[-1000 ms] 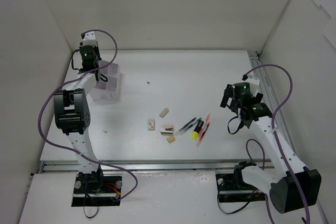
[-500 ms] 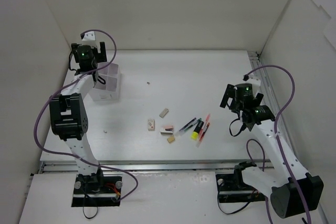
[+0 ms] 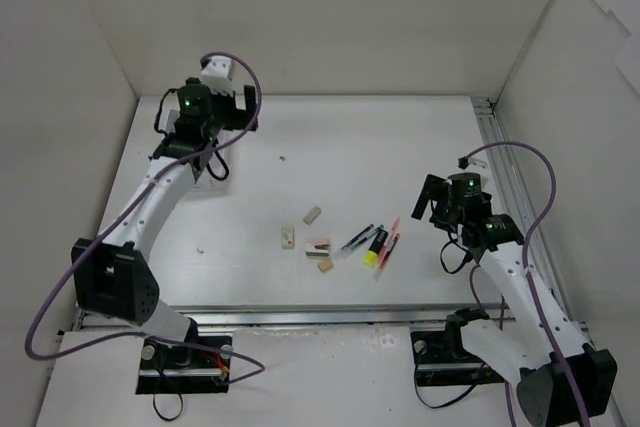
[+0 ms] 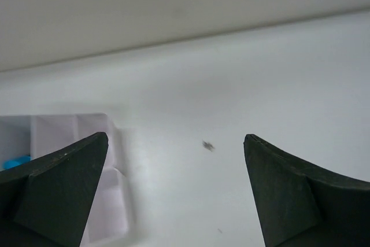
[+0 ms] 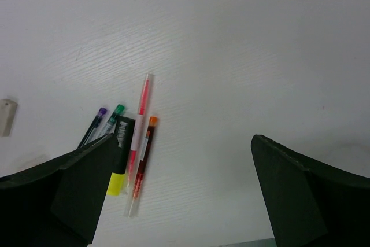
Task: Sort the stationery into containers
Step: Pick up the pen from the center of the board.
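The stationery lies loose in mid-table: small erasers [image 3: 312,214] [image 3: 288,237] [image 3: 318,245], dark pens [image 3: 357,238], a yellow highlighter [image 3: 374,249] and red pens [image 3: 392,239]. In the right wrist view I see the pink pen [image 5: 140,137], the red pen [image 5: 144,154], the highlighter [image 5: 120,151] and green- and purple-capped pens [image 5: 113,117]. My right gripper [image 5: 184,138] [image 3: 455,212] hangs open, just right of them. The white grid box [image 4: 75,137] shows at the left of the left wrist view, something blue [image 4: 14,160] inside. My left gripper [image 4: 174,138] [image 3: 205,162] is open and empty beside it.
A dark speck [image 4: 208,146] [image 3: 283,158] lies on the table right of the box. White walls close the table at the back and both sides. A metal rail [image 3: 500,162] runs along the right edge.
My left gripper has opened wide and swung right, off the box toward the table's middle. The right arm has shifted slightly nearer, still open.
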